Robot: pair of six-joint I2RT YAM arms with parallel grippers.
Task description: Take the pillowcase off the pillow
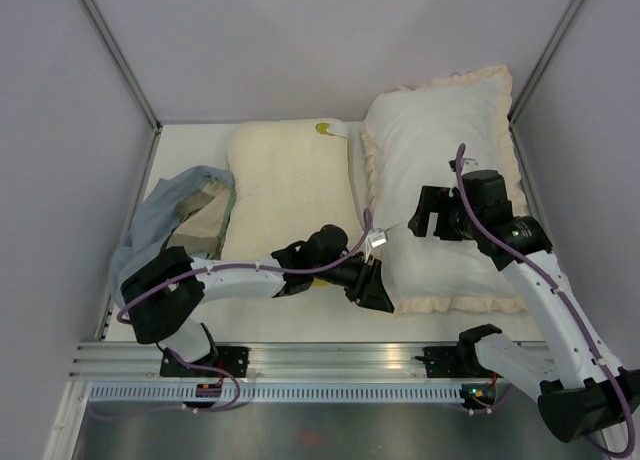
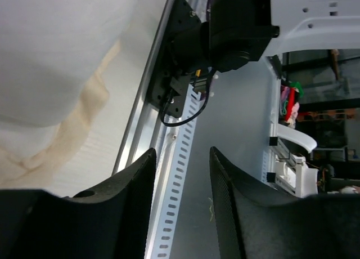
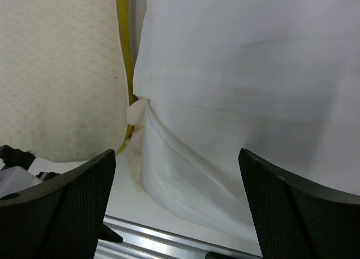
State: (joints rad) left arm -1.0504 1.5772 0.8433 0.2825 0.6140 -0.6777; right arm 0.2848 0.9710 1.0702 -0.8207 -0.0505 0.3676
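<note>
We found the left gripper [image 2: 183, 157] with its jaws partly apart and nothing between them. It sat low by the near left corner of the pillow [image 1: 440, 150], and its camera looked out along the rail [image 1: 330, 358] rather than at any fabric. The right gripper [image 3: 175, 157] had its jaws spread wide, also empty, and hung over the left half of the pillow.

The pillow lay at the right of the table [image 1: 190, 135], its upper face covered by the white case. The case [image 1: 450, 302] showed as white cloth with a cream frill along the pillow's near, left and far right edges (no grey face was in view). We judged the job at an early stage, since the top of the pillow was still covered.

What remained, as we read it, was to part the two, and neither gripper had a hold. The yellow pillow [image 1: 290, 180] lay just beside, and the cloth [image 1: 175, 205] well apart.
</note>
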